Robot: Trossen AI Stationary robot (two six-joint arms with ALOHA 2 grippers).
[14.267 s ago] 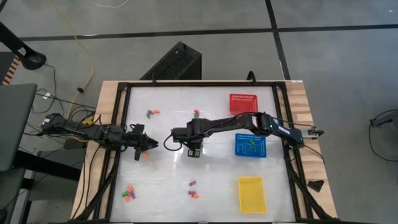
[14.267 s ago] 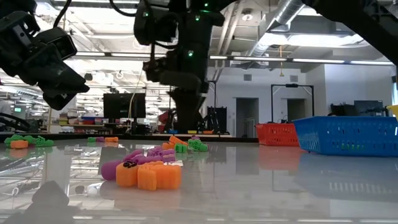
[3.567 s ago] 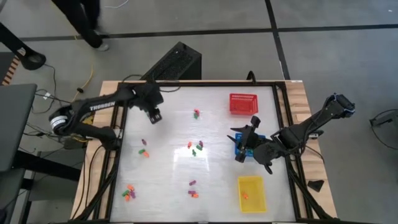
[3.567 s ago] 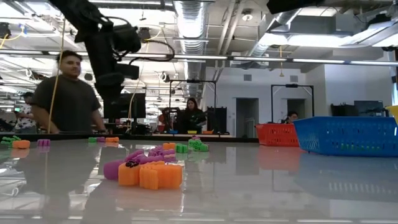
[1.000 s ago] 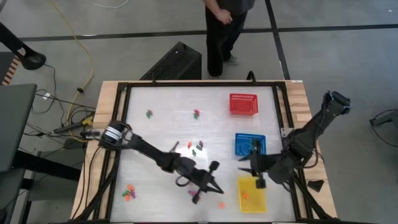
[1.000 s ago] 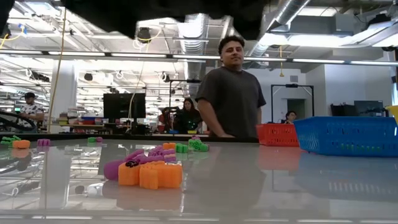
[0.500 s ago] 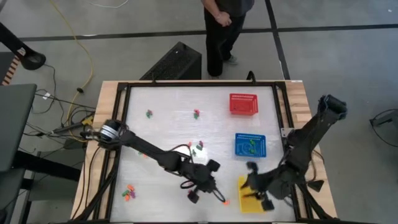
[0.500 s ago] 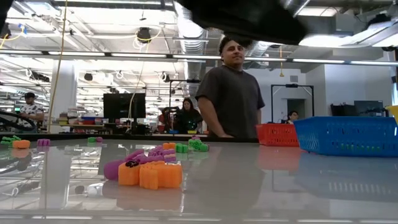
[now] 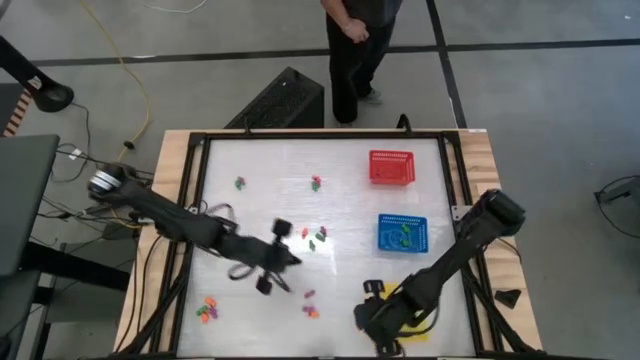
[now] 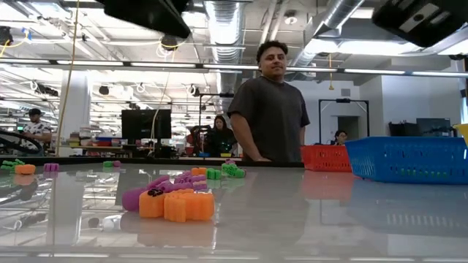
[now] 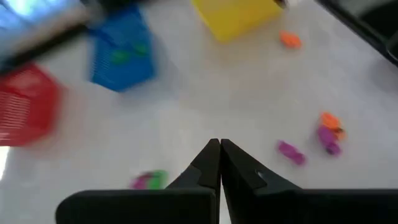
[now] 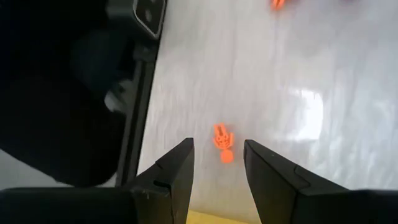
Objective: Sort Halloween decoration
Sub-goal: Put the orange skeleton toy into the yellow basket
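Swinging low to the frame's bottom, the right gripper, jaws open and empty, now frames a loose orange trinket beside the yellow basket, while the left gripper, shut and empty, pulled back to the counter centre.

We saw a grey concrete floor around the bench, and beyond it a bright workshop with ceiling ducts, strip lights and a person standing.

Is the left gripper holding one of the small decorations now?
No, the left gripper is shut with nothing between its fingers, above the bare white table.
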